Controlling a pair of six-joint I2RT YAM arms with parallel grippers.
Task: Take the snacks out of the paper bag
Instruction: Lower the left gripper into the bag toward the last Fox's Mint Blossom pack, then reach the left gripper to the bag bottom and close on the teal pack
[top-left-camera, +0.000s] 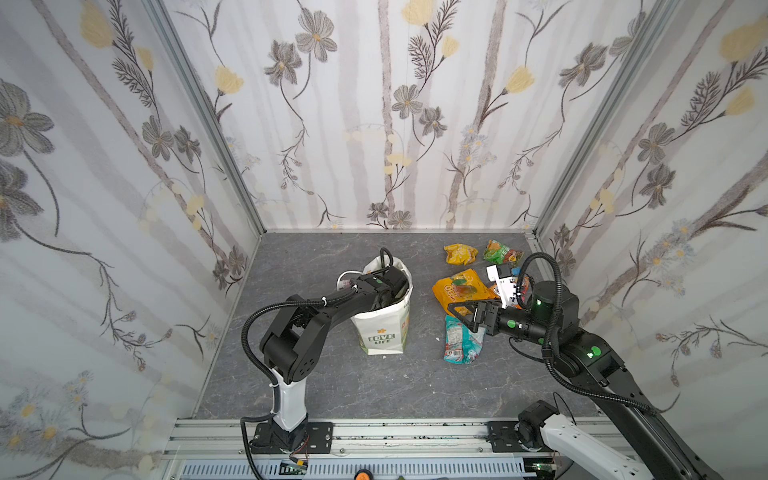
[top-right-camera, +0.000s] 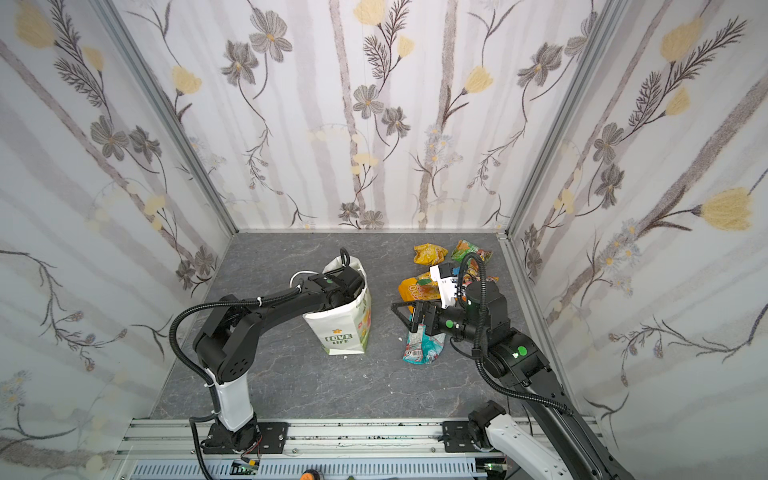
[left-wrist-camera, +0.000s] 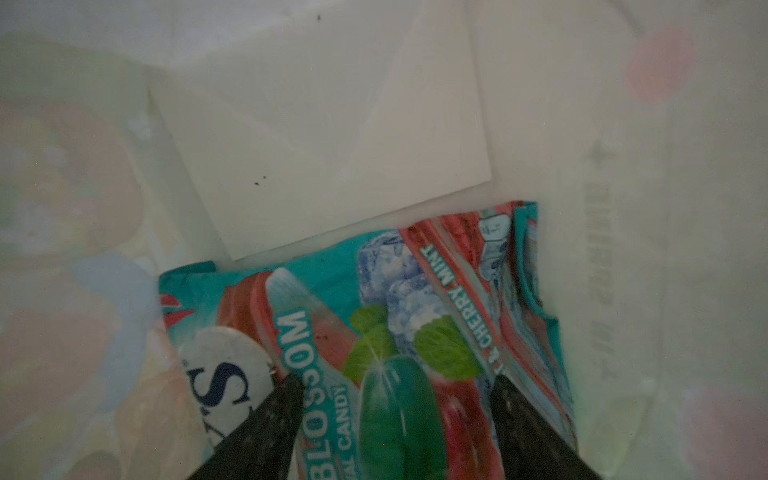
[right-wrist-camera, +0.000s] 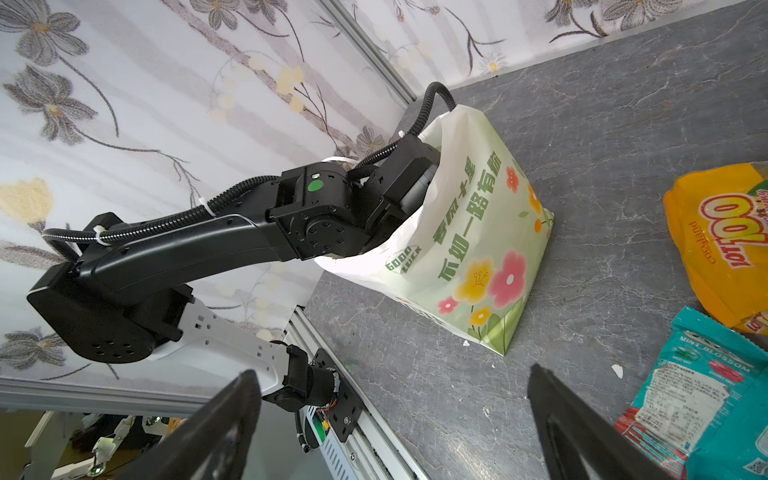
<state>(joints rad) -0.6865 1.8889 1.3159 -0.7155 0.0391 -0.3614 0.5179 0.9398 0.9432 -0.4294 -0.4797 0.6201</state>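
Grey marbled tabletop (top-left-camera: 332, 386), boxed in by floral-papered walls (top-left-camera: 374, 104). Mid-table stands the bag (top-left-camera: 384, 328), with the left arm reaching into its mouth. To its right lie a yellow packet (top-left-camera: 460, 253) and green packet (top-left-camera: 500, 251) at the back, an orange packet (top-left-camera: 461, 289) nearer, and a teal packet (top-left-camera: 463, 338) nearest. Only the left wrist view sees inside the bag: a mint packet (left-wrist-camera: 374, 324) on the bottom, the left gripper (left-wrist-camera: 399, 415) parted over it. In the right wrist view the right gripper (right-wrist-camera: 390, 415) is spread wide and empty.
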